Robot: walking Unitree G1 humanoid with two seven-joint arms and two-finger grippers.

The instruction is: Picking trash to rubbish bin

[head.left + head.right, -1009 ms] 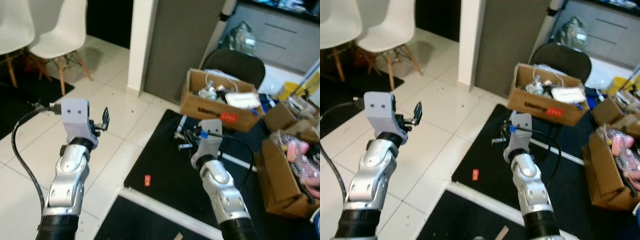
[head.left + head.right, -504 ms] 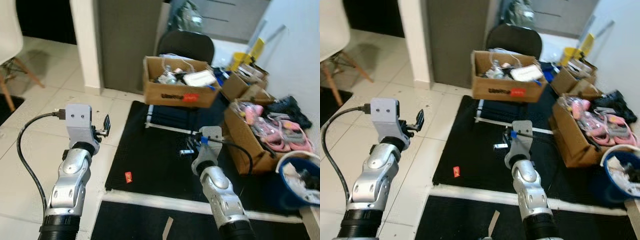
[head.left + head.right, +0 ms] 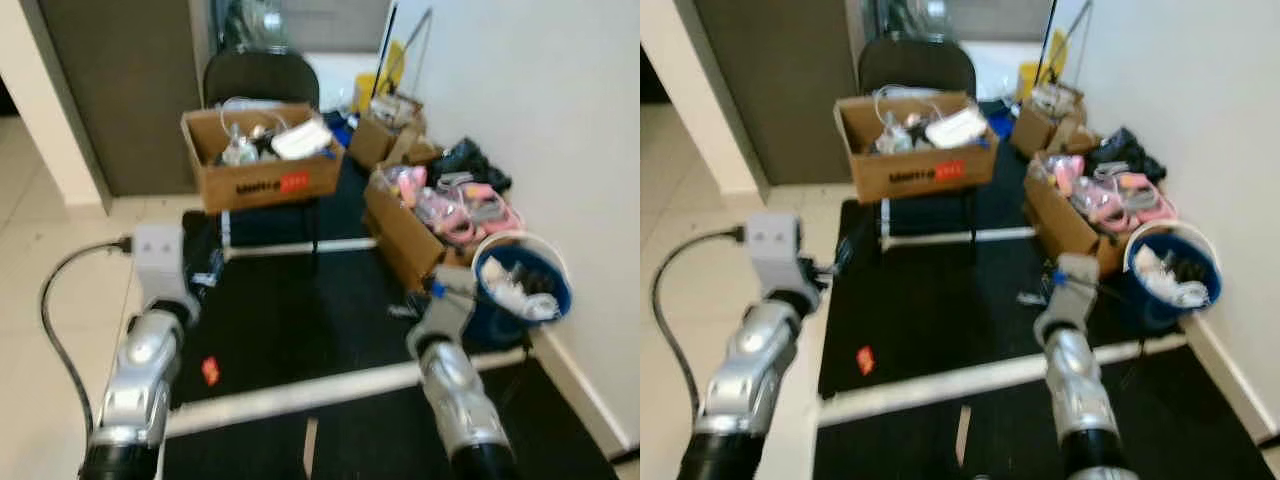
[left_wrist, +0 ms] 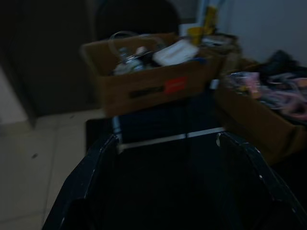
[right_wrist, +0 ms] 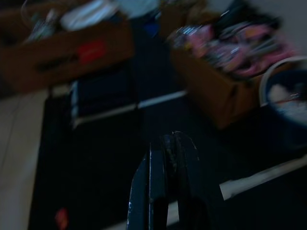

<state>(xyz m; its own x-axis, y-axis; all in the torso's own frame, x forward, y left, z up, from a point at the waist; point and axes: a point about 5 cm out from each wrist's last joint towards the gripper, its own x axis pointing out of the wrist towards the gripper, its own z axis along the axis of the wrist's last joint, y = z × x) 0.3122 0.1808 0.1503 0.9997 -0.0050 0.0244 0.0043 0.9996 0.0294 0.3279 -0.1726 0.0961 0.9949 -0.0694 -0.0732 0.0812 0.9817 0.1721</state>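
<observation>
A small red scrap lies on the black mat, to the right of my left arm. The rubbish bin, a blue bucket with a white rim, stands by the wall at the right and holds white and dark rubbish. My left gripper is held out over the mat's left edge, open, with nothing between its fingers. My right gripper hovers low over the mat, a little to the left of the bucket, shut and with nothing seen in it. The red scrap is also in the right wrist view.
A cardboard box of clutter sits on a black chair behind the mat. More open boxes, one with pink items, line the right side up to the white wall. A white strip divides two mats; a paper scrap lies nearer me.
The camera has swung to the right: the white chairs are gone from view, while the blue bucket and the wall have come in. Both arms have swung to the right too.
</observation>
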